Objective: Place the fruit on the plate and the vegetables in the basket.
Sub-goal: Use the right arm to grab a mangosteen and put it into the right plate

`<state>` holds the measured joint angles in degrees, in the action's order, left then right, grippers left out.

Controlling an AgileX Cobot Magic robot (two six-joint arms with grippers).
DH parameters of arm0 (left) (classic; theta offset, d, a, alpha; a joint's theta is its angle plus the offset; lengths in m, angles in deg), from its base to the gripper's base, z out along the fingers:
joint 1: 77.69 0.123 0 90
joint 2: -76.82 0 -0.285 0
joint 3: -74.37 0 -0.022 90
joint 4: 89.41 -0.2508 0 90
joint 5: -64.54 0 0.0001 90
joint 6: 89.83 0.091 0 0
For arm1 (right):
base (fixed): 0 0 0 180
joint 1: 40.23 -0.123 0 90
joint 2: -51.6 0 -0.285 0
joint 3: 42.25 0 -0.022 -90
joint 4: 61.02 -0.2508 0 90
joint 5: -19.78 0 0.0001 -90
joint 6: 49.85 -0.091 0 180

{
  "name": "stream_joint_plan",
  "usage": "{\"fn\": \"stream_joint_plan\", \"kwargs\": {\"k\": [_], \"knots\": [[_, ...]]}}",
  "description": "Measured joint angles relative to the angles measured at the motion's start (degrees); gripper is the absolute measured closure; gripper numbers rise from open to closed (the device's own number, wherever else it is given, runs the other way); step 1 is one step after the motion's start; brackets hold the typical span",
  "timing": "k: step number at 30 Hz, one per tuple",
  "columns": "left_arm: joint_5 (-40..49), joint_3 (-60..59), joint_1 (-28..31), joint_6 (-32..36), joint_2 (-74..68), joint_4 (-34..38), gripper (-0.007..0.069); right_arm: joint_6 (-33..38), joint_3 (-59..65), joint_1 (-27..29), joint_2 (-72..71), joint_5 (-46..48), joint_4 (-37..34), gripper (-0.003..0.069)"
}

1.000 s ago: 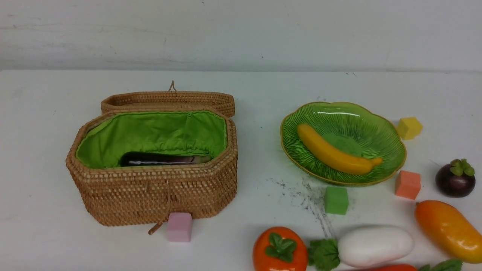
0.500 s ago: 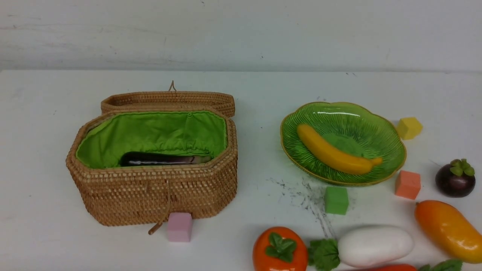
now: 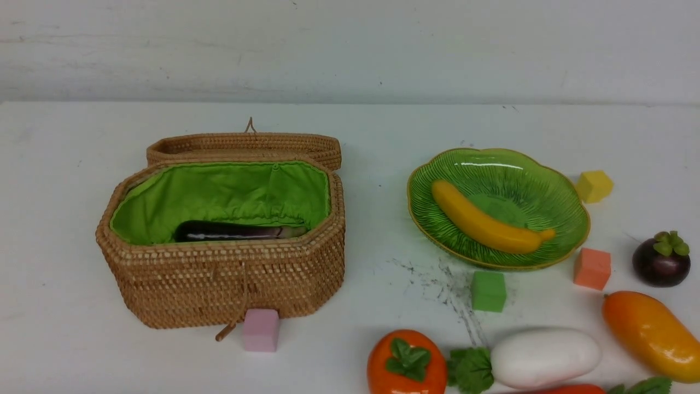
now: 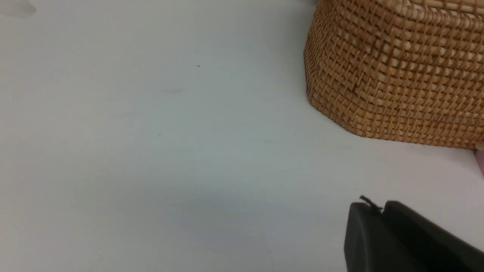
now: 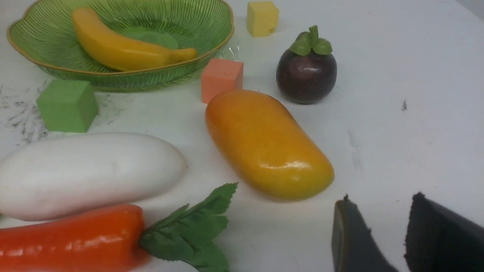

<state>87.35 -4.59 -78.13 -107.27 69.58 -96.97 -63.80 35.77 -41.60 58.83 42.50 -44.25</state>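
Observation:
The open wicker basket [image 3: 219, 284] holds the dark purple eggplant [image 3: 229, 231]. On the green plate [image 3: 547, 180] lies the yellow banana [image 3: 486, 224]. The mangosteen [image 3: 660, 260], mango [image 3: 651, 334], persimmon [image 3: 406, 364], white radish [image 3: 544, 358] and the red-orange vegetable [image 5: 72, 238] lie on the table at the front right. Neither arm shows in the front view. My left gripper [image 4: 374, 207] is shut and empty, over bare table near the basket's corner [image 4: 397, 75]. My right gripper [image 5: 382, 200] is open and empty, just short of the mango [image 5: 268, 145].
Foam cubes stand around: a pink one [image 3: 261, 329] against the basket's front, green [image 3: 488, 291] and orange [image 3: 591, 268] ones by the plate's near rim, a yellow one [image 3: 594, 186] to its right. The basket's lid [image 3: 243, 146] lies folded back behind it.

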Motion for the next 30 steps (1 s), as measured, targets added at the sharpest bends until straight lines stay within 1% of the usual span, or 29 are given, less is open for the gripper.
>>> {"fn": "stream_joint_plan", "kwargs": {"k": [6, 10, 13, 16, 18, 22, 23, 24, 26, 30], "knots": [[0.0, 0.0, 0.0, 0.0, 0.0, 0.0, 0.0571, 0.1, 0.0, 0.0, 0.0, 0.0, 0.2, 0.0417], [0.0, 0.0, 0.0, 0.0, 0.0, 0.0, 0.0564, 0.1, 0.1, 0.0, 0.0, -0.3, 1.7, 0.0417], [0.0, 0.0, 0.0, 0.0, 0.0, 0.0, 0.0564, 0.1, 0.5, 0.0, 0.0, -3.3, 2.9, 0.0417], [0.0, 0.0, 0.0, 0.0, 0.0, 0.0, 0.056, 0.1, 0.6, 0.0, 0.0, -10.0, 4.8, 0.0417], [0.0, 0.0, 0.0, 0.0, 0.0, 0.0, 0.0559, 0.2, 0.6, 0.0, 0.0, -14.5, 7.8, 0.0417], [0.0, 0.0, 0.0, 0.0, 0.0, 0.0, 0.0559, 0.2, 0.6, 0.0, 0.0, -23.2, 17.7, 0.0417], [0.0, 0.0, 0.0, 0.0, 0.0, 0.0, 0.0557, 0.2, 0.6, 0.0, 0.0, -26.1, 21.6, 0.0417], [0.0, 0.0, 0.0, 0.0, 0.0, 0.0, 0.0557, 0.2, 0.6, 0.0, 0.0, -26.4, 21.6, 0.0417], [0.0, 0.0, 0.0, 0.0, 0.0, 0.0, 0.0554, 0.2, 0.6, 0.0, 0.0, -30.2, 27.8, 0.0417], [0.0, 0.0, 0.0, 0.0, 0.0, 0.0, 0.0552, -0.1, 0.6, 0.0, 0.0, -35.0, 35.1, 0.0417]]}}
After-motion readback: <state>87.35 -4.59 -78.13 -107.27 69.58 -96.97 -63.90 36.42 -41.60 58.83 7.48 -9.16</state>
